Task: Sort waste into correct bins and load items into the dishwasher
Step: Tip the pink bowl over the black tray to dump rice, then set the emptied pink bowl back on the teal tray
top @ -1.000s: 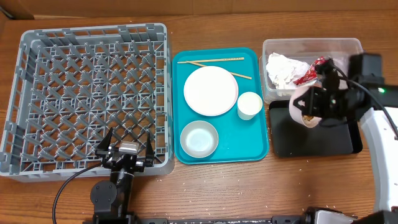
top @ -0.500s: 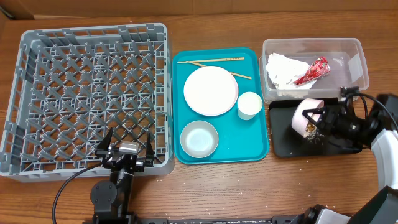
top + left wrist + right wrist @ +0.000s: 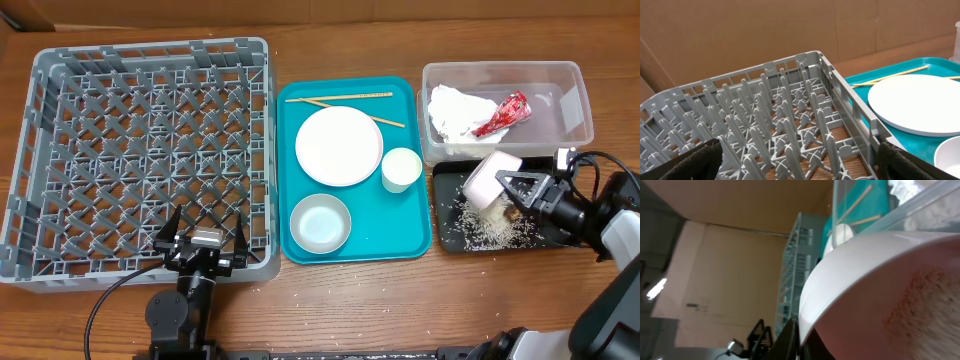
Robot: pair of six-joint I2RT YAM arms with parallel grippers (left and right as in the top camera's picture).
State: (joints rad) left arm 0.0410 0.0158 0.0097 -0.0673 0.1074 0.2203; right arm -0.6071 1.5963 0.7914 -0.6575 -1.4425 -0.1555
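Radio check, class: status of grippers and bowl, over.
Left gripper open, idle at dish rack. Right gripper shut on tipped bowl over black tray. Rice grains in tray. Nothing blocking.

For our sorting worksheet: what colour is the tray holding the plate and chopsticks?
The serving tray is teal, shown best in the overhead view.

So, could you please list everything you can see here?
rack: one, grey, table's left
teal tray: one, teal, centre
plate: one, white, on teal tray
cup: one, white, teal tray's right
chopsticks: two, wooden, teal tray's far end
bowl: one, pale, teal tray's near end
tub: one, clear, far right
napkin: one, white, in tub
wrapper: one, red, in tub
black tray: one, black, nearer than tub
rice: scattered, pale, on black tray
tipped bowl: one, pale, over black tray
left tool: one, black, open, rack's near wall
right tool: one, black, shut on tipped bowl
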